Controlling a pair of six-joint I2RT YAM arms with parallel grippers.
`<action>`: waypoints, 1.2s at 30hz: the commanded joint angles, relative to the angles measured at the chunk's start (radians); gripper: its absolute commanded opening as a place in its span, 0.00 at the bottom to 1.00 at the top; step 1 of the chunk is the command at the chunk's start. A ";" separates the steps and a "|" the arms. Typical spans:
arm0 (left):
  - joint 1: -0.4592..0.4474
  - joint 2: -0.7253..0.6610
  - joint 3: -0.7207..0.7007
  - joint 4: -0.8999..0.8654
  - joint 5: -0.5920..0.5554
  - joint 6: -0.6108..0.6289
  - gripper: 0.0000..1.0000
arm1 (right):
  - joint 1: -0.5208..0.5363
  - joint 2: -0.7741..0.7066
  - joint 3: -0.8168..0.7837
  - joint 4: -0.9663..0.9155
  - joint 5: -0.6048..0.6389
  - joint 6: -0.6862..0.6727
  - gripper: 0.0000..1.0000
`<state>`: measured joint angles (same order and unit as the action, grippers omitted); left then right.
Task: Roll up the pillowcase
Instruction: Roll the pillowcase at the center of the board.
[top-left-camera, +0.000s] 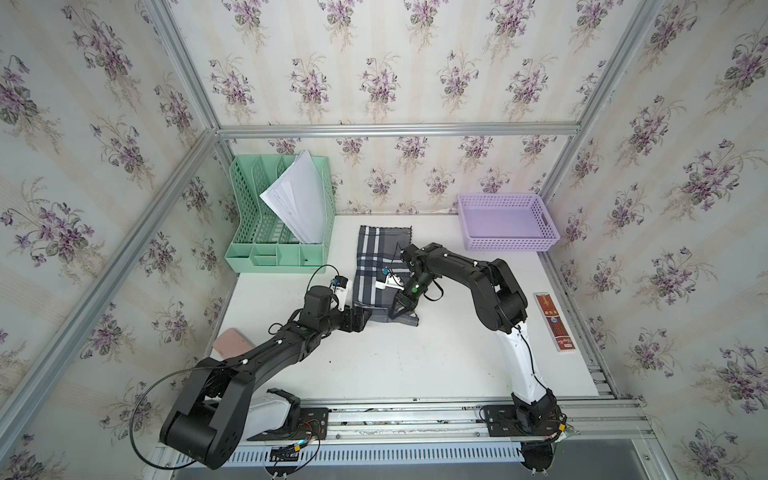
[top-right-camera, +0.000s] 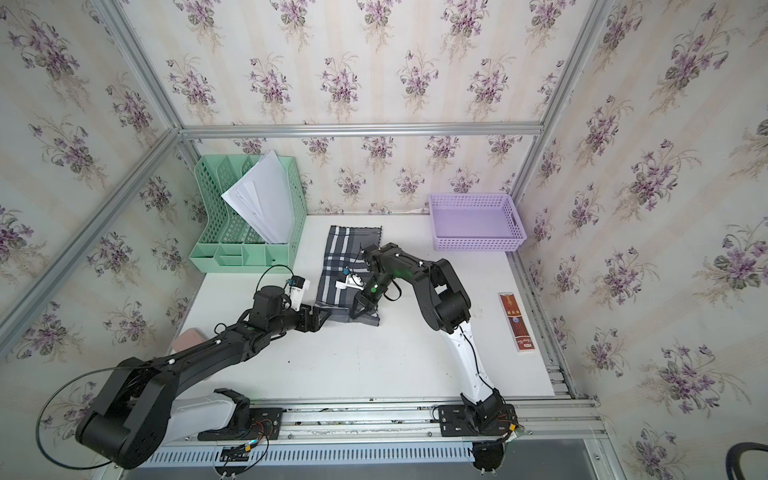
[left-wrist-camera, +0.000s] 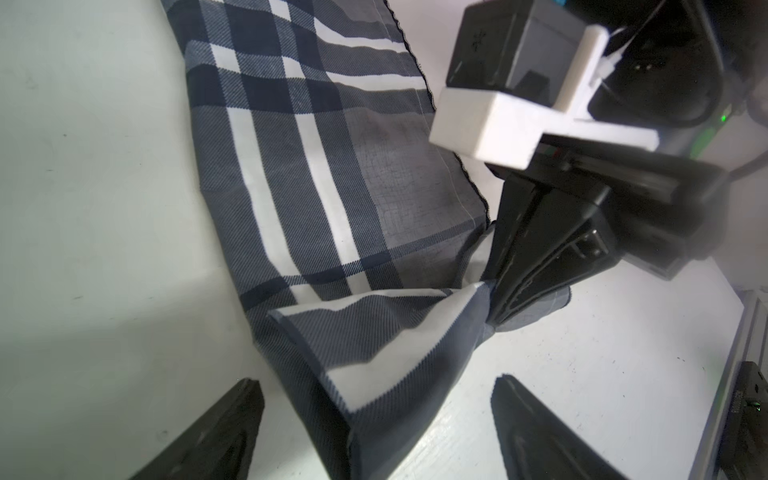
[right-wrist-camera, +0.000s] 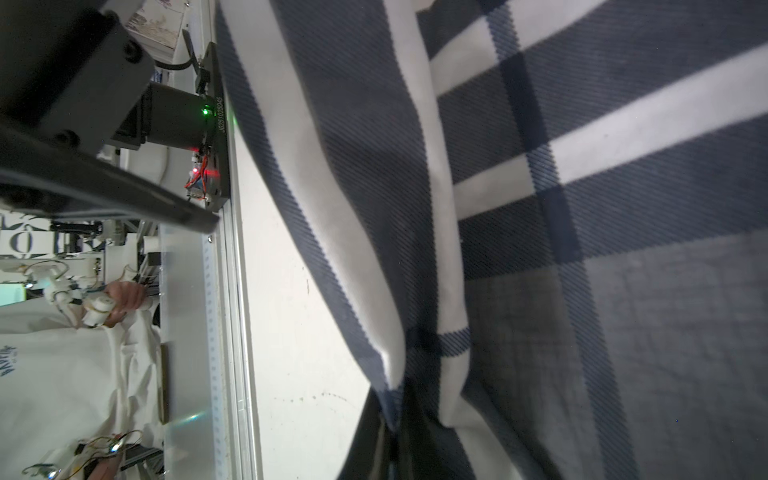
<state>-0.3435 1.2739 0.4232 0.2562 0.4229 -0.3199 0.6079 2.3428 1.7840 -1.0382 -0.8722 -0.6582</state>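
Note:
The pillowcase (top-left-camera: 374, 257) (top-right-camera: 340, 253), grey plaid with navy and white stripes, lies as a long strip on the white table (top-left-camera: 415, 361) in both top views. Its near end is turned up into a loose fold. My right gripper (top-left-camera: 395, 315) (top-right-camera: 358, 312) is shut on the right part of that fold, as the left wrist view (left-wrist-camera: 496, 309) and the right wrist view (right-wrist-camera: 395, 432) show. At the fold's left end my left gripper (top-left-camera: 365, 312) (left-wrist-camera: 376, 379) stands open. The raised cloth corner (left-wrist-camera: 353, 374) sits between its fingers (left-wrist-camera: 232, 428) without touching them.
A green file organizer (top-left-camera: 282, 245) holding white papers stands at the back left. A purple basket (top-left-camera: 507, 222) sits at the back right. A long red box (top-left-camera: 555, 322) lies by the right edge, and a pink object (top-left-camera: 232, 343) lies under the left arm.

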 joint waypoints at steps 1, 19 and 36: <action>0.000 0.043 0.006 0.093 0.016 0.036 0.90 | -0.002 0.055 0.060 -0.180 -0.070 -0.072 0.00; 0.000 0.054 -0.053 0.201 0.063 0.029 0.75 | -0.005 0.029 0.061 -0.281 -0.120 -0.122 0.00; 0.001 0.214 0.073 0.079 0.003 0.021 0.14 | -0.020 0.039 0.126 -0.109 -0.004 0.037 0.13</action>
<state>-0.3439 1.4681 0.4545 0.4252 0.4812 -0.2955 0.5888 2.4100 1.9125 -1.2137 -0.9070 -0.6704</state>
